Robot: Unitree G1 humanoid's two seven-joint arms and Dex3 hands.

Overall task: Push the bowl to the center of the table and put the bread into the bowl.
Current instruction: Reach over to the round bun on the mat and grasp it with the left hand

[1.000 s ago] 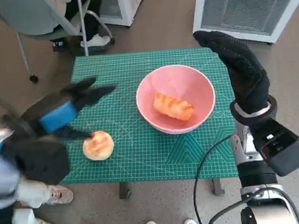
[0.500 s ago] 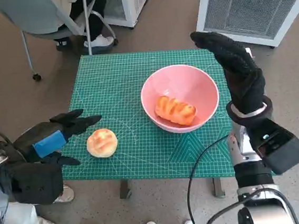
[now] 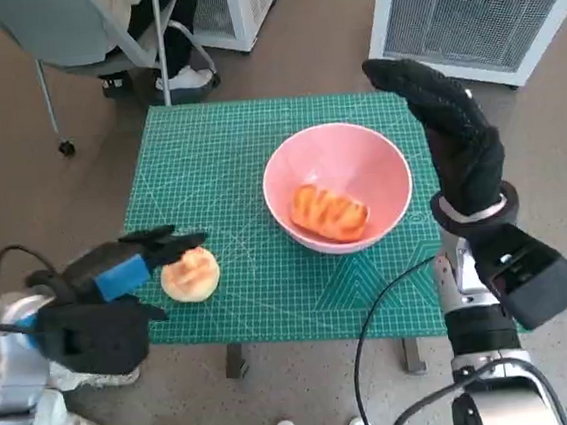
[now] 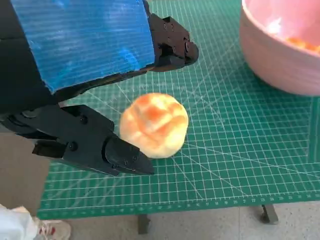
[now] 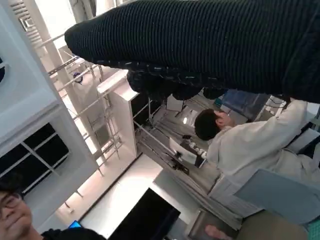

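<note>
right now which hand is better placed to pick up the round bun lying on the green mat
Left. The blue-taped left hand already brackets the round golden bun, its fingers apart on either side, not yet closed. The right hand in the black knitted glove is raised beyond the pink bowl, far from the bun.

Pink bowl (image 3: 337,185) mid-table holding a long golden loaf (image 3: 329,211), round bun (image 3: 190,275) on mat near front-left edge
</note>
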